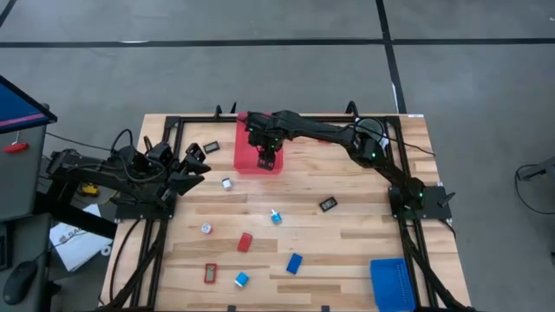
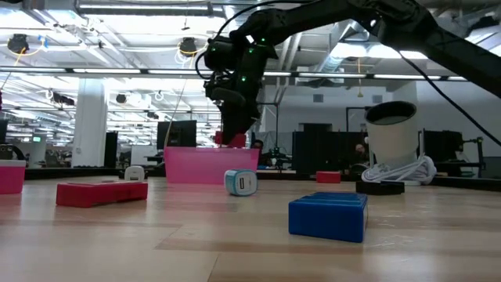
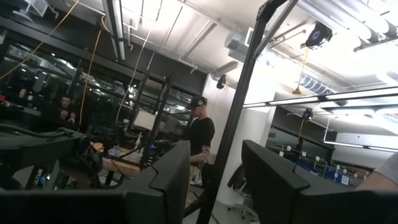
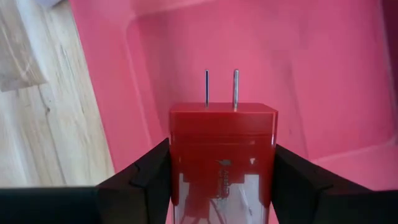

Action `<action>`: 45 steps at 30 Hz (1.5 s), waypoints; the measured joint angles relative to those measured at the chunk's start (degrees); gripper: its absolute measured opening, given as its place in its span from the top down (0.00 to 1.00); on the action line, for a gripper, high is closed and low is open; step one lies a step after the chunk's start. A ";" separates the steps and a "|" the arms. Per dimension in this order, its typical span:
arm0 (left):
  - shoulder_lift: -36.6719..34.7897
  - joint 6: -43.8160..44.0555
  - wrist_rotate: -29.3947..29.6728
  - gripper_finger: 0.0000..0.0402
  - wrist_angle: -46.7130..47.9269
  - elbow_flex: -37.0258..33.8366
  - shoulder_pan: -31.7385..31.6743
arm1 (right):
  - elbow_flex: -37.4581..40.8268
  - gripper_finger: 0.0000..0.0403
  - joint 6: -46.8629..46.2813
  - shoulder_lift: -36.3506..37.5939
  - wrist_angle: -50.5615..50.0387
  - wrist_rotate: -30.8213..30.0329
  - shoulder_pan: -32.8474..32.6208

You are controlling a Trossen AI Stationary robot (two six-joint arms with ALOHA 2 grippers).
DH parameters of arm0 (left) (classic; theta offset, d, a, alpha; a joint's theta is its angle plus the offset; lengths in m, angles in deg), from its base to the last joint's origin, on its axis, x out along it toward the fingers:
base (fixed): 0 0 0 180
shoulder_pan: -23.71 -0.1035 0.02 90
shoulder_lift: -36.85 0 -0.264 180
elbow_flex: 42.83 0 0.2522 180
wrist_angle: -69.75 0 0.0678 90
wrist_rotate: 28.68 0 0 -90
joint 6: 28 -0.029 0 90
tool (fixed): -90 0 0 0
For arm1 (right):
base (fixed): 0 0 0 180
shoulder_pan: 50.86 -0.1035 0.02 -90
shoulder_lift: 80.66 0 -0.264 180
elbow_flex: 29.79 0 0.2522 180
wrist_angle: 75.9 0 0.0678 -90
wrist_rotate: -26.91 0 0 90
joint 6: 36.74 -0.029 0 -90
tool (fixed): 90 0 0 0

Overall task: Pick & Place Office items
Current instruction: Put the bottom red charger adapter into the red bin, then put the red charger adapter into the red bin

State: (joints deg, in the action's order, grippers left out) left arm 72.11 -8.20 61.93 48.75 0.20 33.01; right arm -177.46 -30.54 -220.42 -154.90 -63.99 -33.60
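My right gripper (image 1: 267,159) reaches over the flat red tray (image 1: 251,130) at the table's far side and is shut on a red block (image 4: 222,134) with two metal prongs. Loose on the table lie a white cube (image 1: 226,184), two black rectangles (image 1: 328,204) (image 1: 211,147), a blue-white cube (image 1: 276,217), a whitish round piece (image 1: 206,228), a red block (image 1: 244,242), a flat red piece (image 1: 210,274), another blue-white cube (image 1: 241,279) and a blue block (image 1: 294,263). My left gripper (image 1: 201,166) waits open at the left edge. My right gripper pinches the red block by its two opposite side faces (image 4: 177,162), one dark finger (image 4: 140,177) on each. The fingers point down from above. The block is lifted clear over the tray's inside, and its prongs (image 4: 235,87) point away from the wrist toward the tray floor.
A blue tray (image 1: 390,282) sits at the table's near right corner. In the low view a white cylinder with coiled cable (image 2: 391,145) stands far back, and the pink-red tray wall (image 2: 205,166) shows below my right gripper (image 2: 233,135). A person (image 3: 200,140) stands in the room beyond.
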 joint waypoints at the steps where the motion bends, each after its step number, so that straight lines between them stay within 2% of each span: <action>1: 0.00 0.01 0.01 0.64 0.02 0.00 0.00 | 0.00 0.51 0.00 0.00 -0.08 0.00 0.00; 3: 0.00 0.15 -0.01 0.64 0.02 0.00 0.02 | 0.00 0.46 -0.02 0.00 -0.01 -0.01 -0.02; 7: 0.00 0.16 0.00 0.64 0.02 0.00 0.00 | 0.00 0.30 -1.11 0.00 0.09 -0.60 0.00; 9: 0.00 0.16 -0.01 0.64 0.02 0.00 0.00 | 0.00 0.27 -1.72 0.00 0.14 -0.61 0.00; 16: 0.00 0.16 -0.01 0.64 0.02 0.00 0.07 | 0.07 0.29 -4.68 0.99 -1.36 -2.38 0.71; 21: 0.00 -0.28 -0.14 0.64 0.02 0.00 0.81 | 0.04 0.31 -8.25 5.73 -2.51 -6.08 4.00; 26: 0.03 -0.35 -0.19 0.64 0.25 0.00 0.95 | -0.02 0.31 -13.42 9.40 -10.19 -10.03 7.79; 31: 0.04 -1.41 -0.19 0.64 0.68 0.00 0.94 | 0.02 0.31 -21.00 8.46 -19.49 -11.04 12.53; 35: 0.07 -1.37 -0.19 0.64 0.77 0.00 0.94 | 0.20 0.31 -10.69 7.02 -20.71 -11.63 14.27; 39: 0.04 -0.14 0.11 0.64 0.91 0.00 0.95 | 0.05 0.31 -0.82 7.29 -22.09 -17.47 13.76; 45: 0.07 -0.03 1.21 0.64 0.94 0.00 0.92 | 0.42 0.31 2.99 5.00 -24.73 -19.29 16.25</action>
State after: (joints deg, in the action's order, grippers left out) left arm 72.18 -8.23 63.14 49.69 0.20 33.92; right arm -177.04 -27.55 -215.43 -179.63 -83.28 -17.35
